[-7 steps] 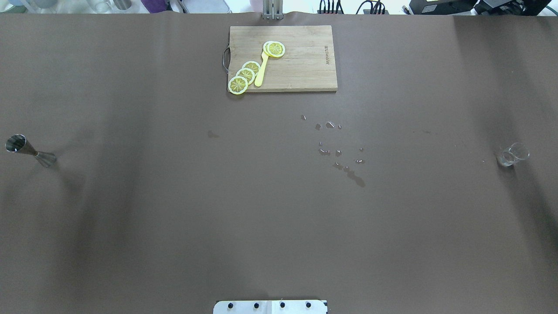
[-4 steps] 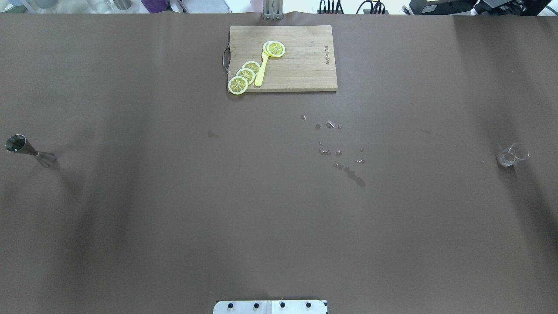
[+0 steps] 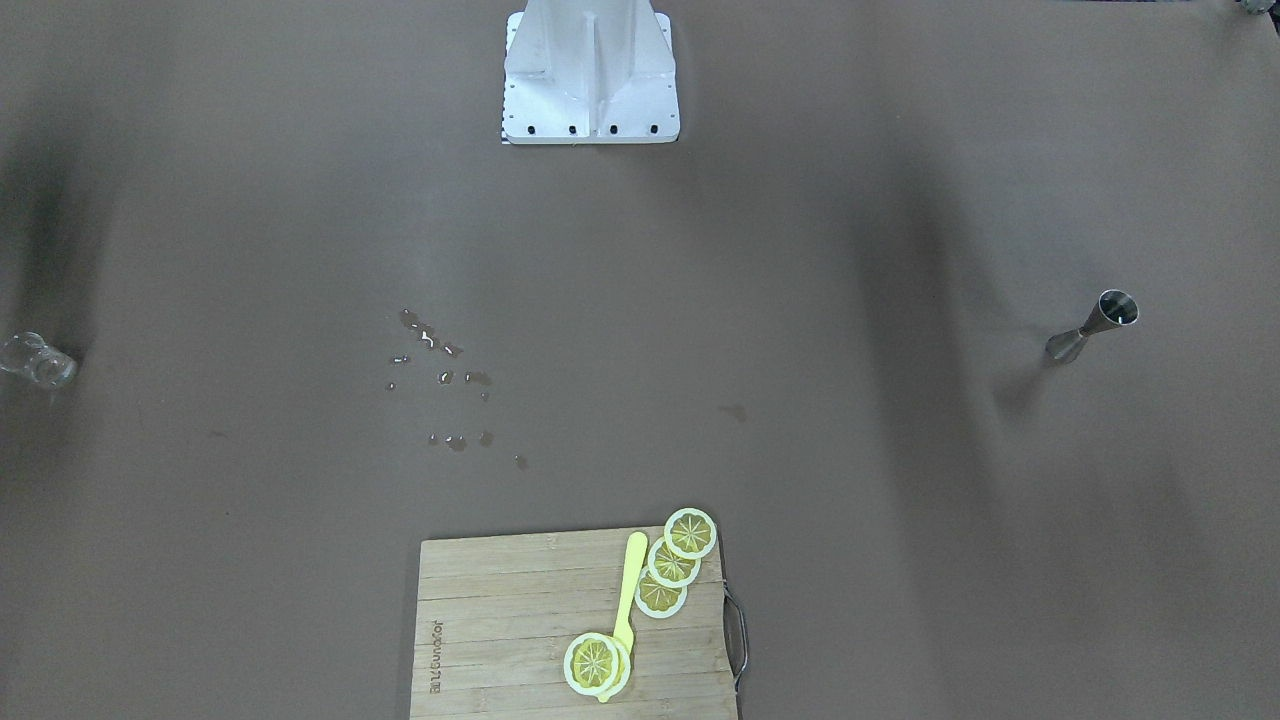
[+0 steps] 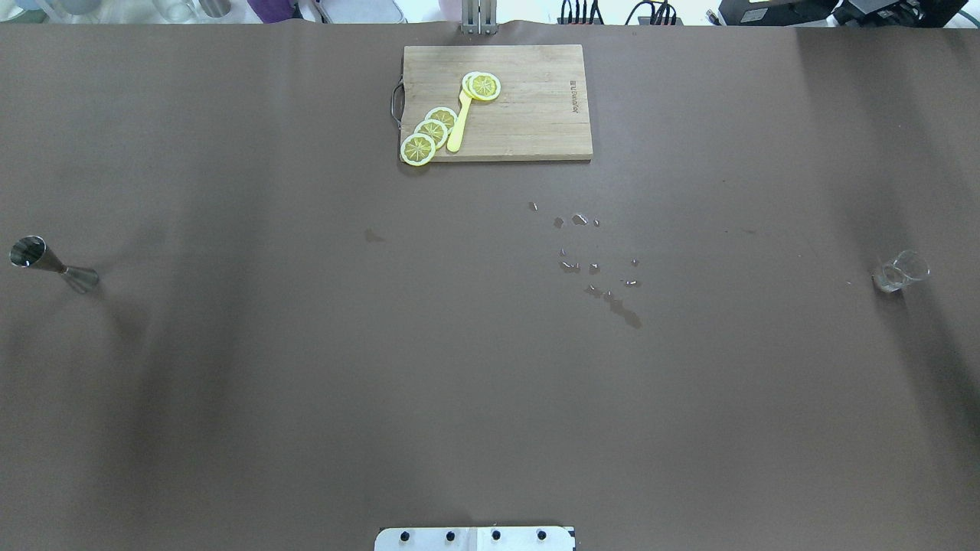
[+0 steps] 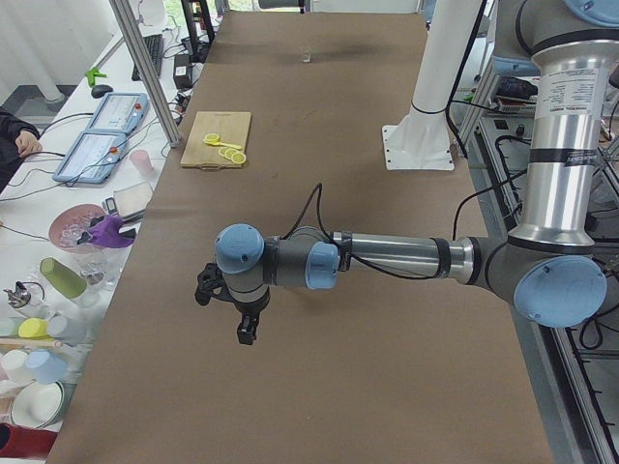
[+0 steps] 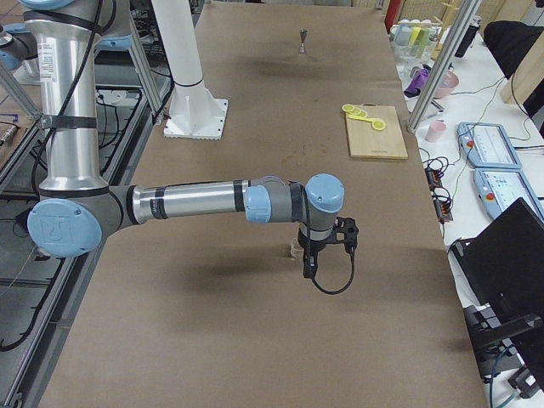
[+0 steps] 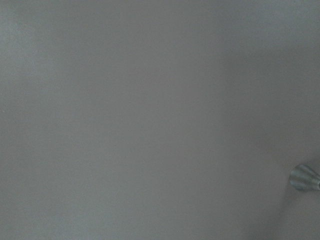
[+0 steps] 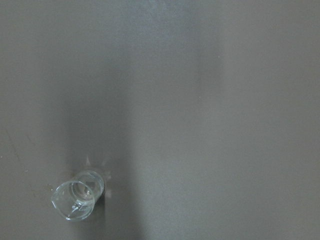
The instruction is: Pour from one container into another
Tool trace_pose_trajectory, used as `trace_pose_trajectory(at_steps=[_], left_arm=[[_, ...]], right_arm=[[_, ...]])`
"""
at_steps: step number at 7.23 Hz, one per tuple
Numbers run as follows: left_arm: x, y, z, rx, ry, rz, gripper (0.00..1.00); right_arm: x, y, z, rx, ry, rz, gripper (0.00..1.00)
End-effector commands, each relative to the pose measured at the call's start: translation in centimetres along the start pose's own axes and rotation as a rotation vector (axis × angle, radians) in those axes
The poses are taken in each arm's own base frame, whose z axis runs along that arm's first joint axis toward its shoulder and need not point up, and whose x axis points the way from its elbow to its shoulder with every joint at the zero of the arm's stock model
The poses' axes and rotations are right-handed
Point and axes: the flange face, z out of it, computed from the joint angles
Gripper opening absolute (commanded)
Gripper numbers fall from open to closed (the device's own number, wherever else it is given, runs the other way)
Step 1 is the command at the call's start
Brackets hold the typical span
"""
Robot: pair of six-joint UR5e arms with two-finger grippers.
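From the front-facing view, the steel jigger (image 3: 1092, 326) stands upright far out on my left side. The small glass (image 3: 35, 360) is far right, with spilled droplets (image 3: 440, 380) between them.

Overhead, they sit well apart, and neither arm shows.

In the left side view, the left gripper (image 5: 232, 307) hangs above bare table, and I cannot tell how its jaws stand.

In the right side view, the right gripper (image 6: 311, 262) hovers near the glass, jaws equally unreadable.

The left wrist camera catches only the jigger's edge.

On the right wrist camera the glass looks thin, clear and probably slippery, so I'd pinch across its wall gently. The jigger I judge light and stiff (best taken at its narrow waist).
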Motion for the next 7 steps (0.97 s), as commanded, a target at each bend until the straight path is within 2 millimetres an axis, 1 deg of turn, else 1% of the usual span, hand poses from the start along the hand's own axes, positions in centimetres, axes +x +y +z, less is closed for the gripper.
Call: trace_pose_trajectory(at_steps=[1,5,6,7], left_arm=[[0.25,-0.35,-0.27,0.006,0.0,0.007,0.98],[0.78,-0.56,-0.89,0.018,0.0,0.016,0.98],[1.17,-0.61,-1.27,0.027,-0.001,0.026,0.98],[1.02,-0.43,-1.11,0.022,-0.001,0.022,0.98]], right_arm=[[-0.12,0.0,-0.11,0.002,-0.003,-0.002,1.0],[-0.12,0.01,-0.06,0.0,-0.008,-0.004,1.0],[-0.17,0.0,-0.01,-0.001,-0.008,-0.006,1.0],[-0.12,0.01,-0.06,0.0,-0.008,-0.005,1.0]])
